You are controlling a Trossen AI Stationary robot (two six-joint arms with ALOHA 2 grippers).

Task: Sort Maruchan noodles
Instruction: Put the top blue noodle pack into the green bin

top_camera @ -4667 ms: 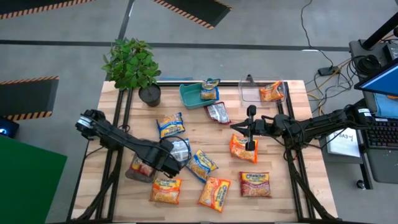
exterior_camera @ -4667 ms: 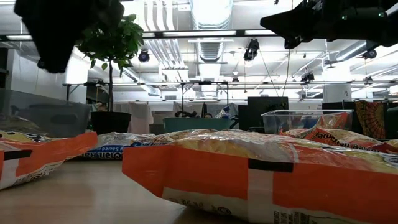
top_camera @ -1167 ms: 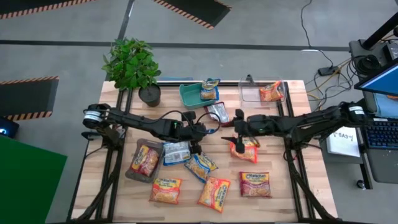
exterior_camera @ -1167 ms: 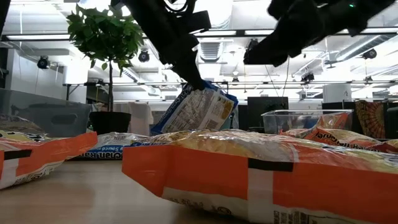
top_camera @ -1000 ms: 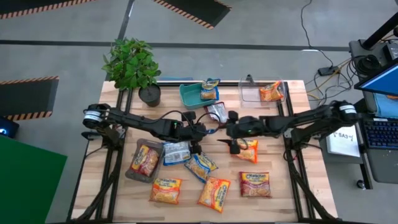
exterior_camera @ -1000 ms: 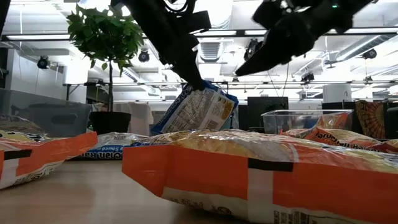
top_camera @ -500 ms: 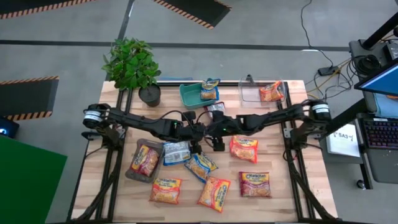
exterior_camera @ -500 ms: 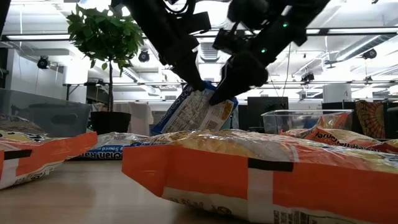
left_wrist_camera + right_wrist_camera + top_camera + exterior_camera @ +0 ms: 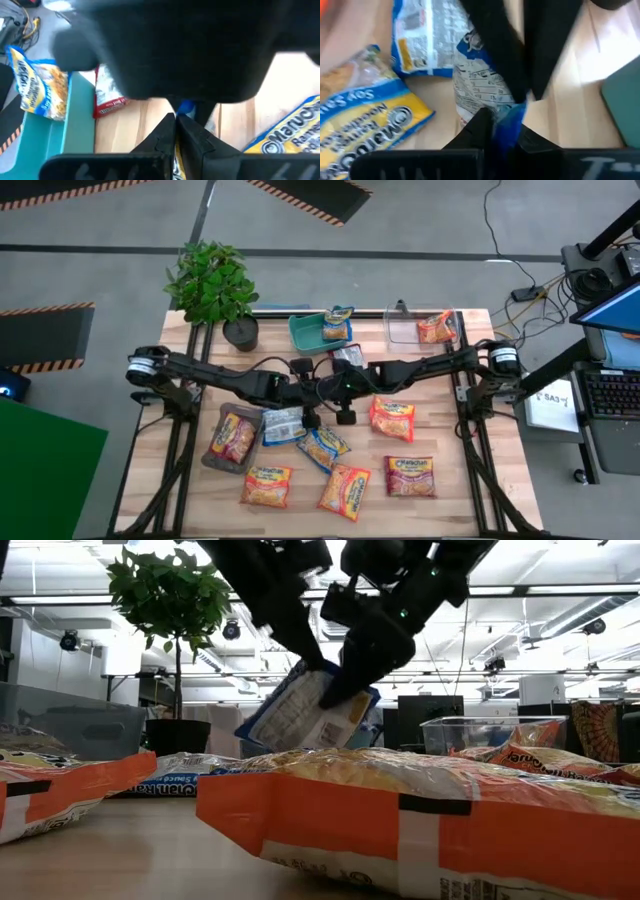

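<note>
Handover at frame centre: left gripper (image 9: 305, 658) and right gripper (image 9: 340, 690) both appear clenched on the blue packet (image 9: 305, 710). Release left only once right's grip is secure.

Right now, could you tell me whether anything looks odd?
Yes: one blue-and-white packet hangs tilted above the table's middle, pinched by both the left tool and the right tool at once.

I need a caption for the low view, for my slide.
Both grippers hold one blue-and-white noodle packet in the air above the table.
</note>
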